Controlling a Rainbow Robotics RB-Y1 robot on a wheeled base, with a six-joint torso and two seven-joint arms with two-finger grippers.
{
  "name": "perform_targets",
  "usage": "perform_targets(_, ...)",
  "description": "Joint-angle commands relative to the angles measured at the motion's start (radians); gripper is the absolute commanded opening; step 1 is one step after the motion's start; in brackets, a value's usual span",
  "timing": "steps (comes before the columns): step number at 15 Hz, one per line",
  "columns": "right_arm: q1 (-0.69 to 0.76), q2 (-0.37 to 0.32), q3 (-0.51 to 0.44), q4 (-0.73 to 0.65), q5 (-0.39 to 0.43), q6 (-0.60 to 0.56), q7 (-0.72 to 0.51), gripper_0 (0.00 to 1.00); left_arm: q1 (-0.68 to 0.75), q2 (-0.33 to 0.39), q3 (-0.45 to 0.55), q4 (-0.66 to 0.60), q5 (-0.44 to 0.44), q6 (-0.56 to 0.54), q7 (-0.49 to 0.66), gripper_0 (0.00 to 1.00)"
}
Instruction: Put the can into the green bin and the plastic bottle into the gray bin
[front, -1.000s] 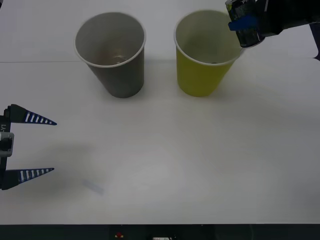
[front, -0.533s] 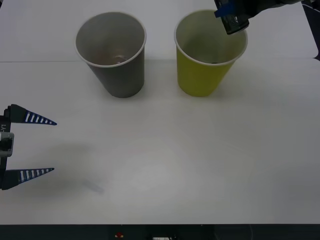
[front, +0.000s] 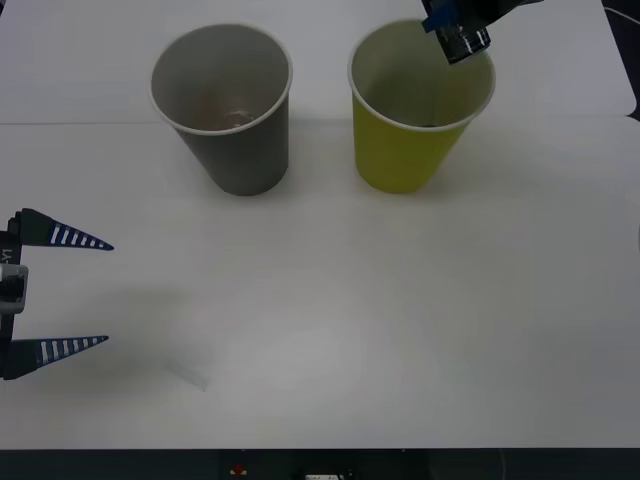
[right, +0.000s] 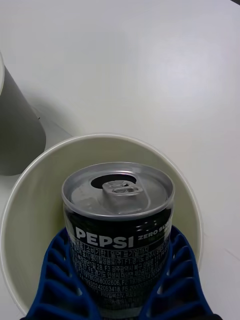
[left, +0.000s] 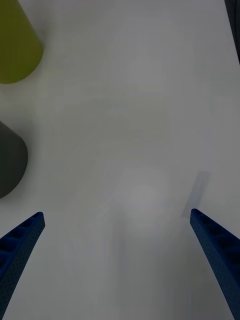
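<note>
— Where is the can sitting?
— Between the right gripper's blue fingers, which are clamping its sides, directly above the green bin's mouth.
— And the left gripper?
— Resting spread wide at the table's left edge, near the gray bin.

green bin mouth apparently unobstructed below can, gray bin alongside

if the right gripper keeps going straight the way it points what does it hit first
Probably the pale inside of the green bin: the right gripper, shut on the Pepsi can, points down into the cup's open mouth. How far below is unclear.
</note>
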Motion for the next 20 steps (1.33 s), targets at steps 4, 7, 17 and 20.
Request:
perform_targets(4,-0.002,0.000,0.006,0.001,-0.002,0.000,0.000,1.00,0.000,0.000,0.000,0.000,0.000,0.000,0.000,1.00)
perform_targets(7,-0.002,0.000,0.006,0.001,-0.002,0.000,0.000,1.00,0.000,0.000,0.000,0.000,0.000,0.000,0.000,1.00)
perform_targets(17,0.023,0.026,-0.106,-0.147,-0.045,0.000,0.002,1.00,0.000,0.000,0.000,0.000,0.000,0.000,0.000,1.00)
perform_targets(20,0.136,0.083,-0.198,-0.312,-0.063,0.000,0.031,1.00,0.000,0.000,0.000,0.000,0.000,0.000,0.000,1.00)
